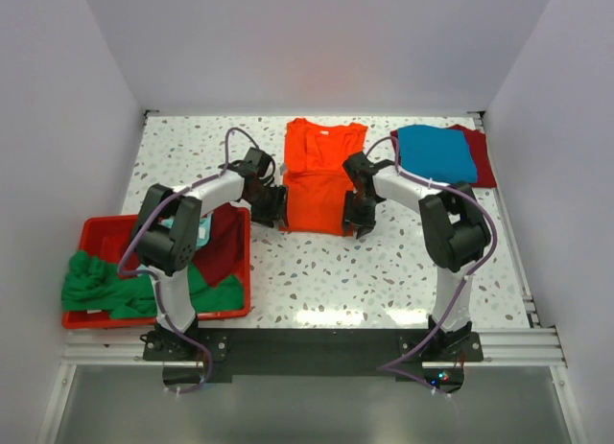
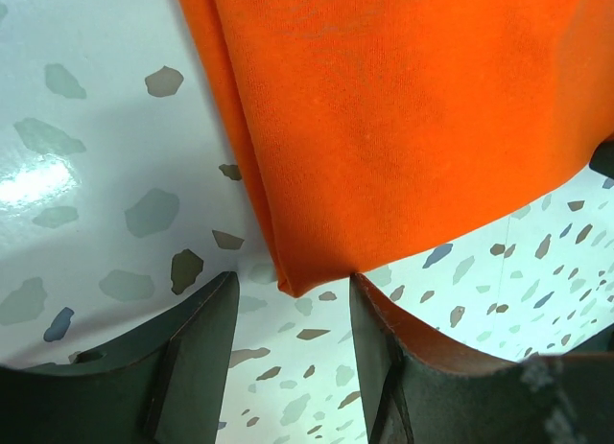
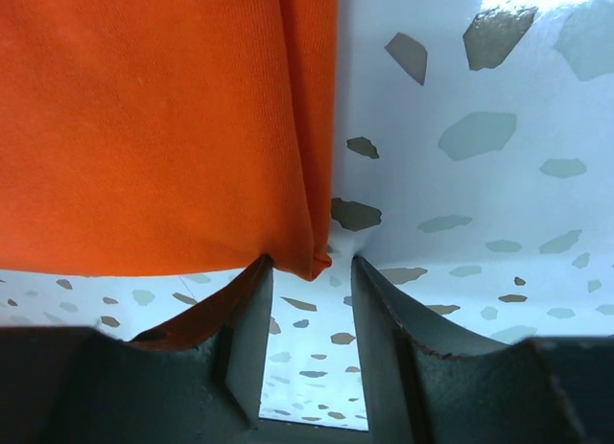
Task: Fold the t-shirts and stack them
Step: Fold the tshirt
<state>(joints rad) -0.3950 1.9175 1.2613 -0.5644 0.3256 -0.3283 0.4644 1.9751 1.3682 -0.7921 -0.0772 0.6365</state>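
A bright orange t-shirt (image 1: pixel 319 175) lies folded lengthwise on the speckled table (image 1: pixel 326 271), collar at the far end. My left gripper (image 1: pixel 274 217) is open at its near left corner; the left wrist view shows that corner (image 2: pixel 297 271) between the open fingers, which stand apart from it. My right gripper (image 1: pixel 358 221) is open at the near right corner (image 3: pixel 312 257), which lies between the fingers, the left finger in front of the hem. A folded blue t-shirt (image 1: pixel 436 153) lies on a dark red one (image 1: pixel 483 156) at the far right. A green t-shirt (image 1: pixel 96 286) hangs over the bin.
A red plastic bin (image 1: pixel 235 271) stands at the near left, holding the green shirt, a dark red cloth (image 1: pixel 221 247) and a light teal cloth (image 1: pixel 201 231). White walls close in the table on three sides.
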